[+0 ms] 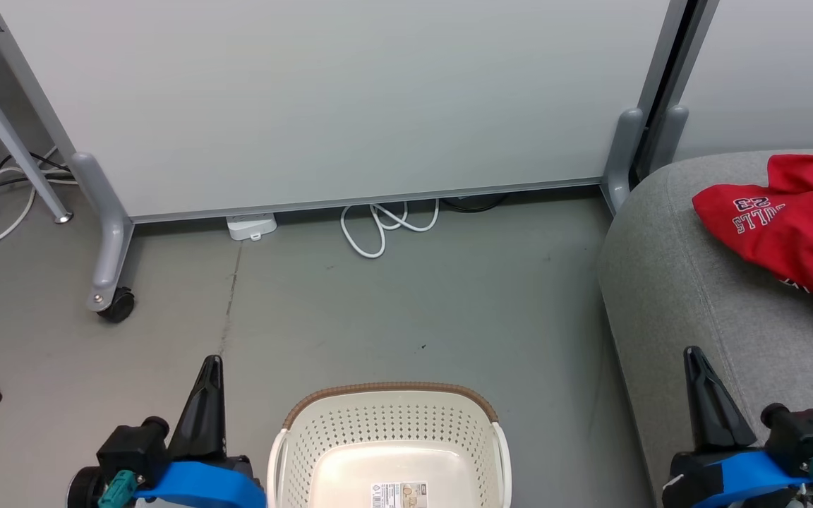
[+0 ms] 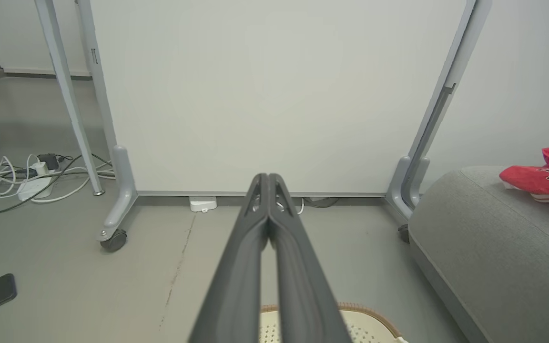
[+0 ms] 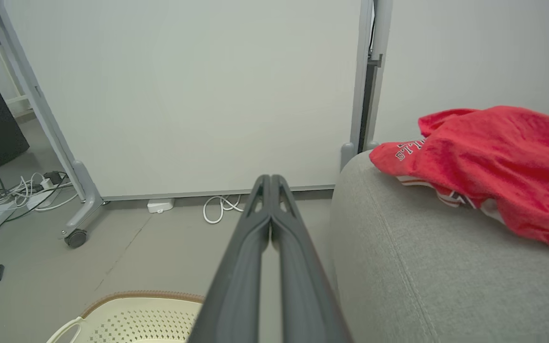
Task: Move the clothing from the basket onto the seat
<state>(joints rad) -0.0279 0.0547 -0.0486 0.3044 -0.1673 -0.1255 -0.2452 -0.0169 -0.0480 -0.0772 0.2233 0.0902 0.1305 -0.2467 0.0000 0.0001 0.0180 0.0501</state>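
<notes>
closed left claw (image 1: pixel 212 367) and closed right claw (image 1: pixel 693 356) flank basket (image 1: pixel 389 389), clothing (image 1: pixel 798 229) on seat (image 1: pixel 675 289) beyond.

the clothing (image 1: pixel 795 233) lies on the seat (image 1: pixel 689 296), right of the basket (image 1: pixel 389 423).

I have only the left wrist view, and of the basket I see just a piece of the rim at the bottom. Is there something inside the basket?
Observer: In the head view the basket shows its bare base with a label sticker on it. Nothing lies in the part that shows.
Operator: Thank you. And the right gripper, does it hold something?
Observer: No. In the right wrist view the right gripper is shut and holds nothing.
</notes>
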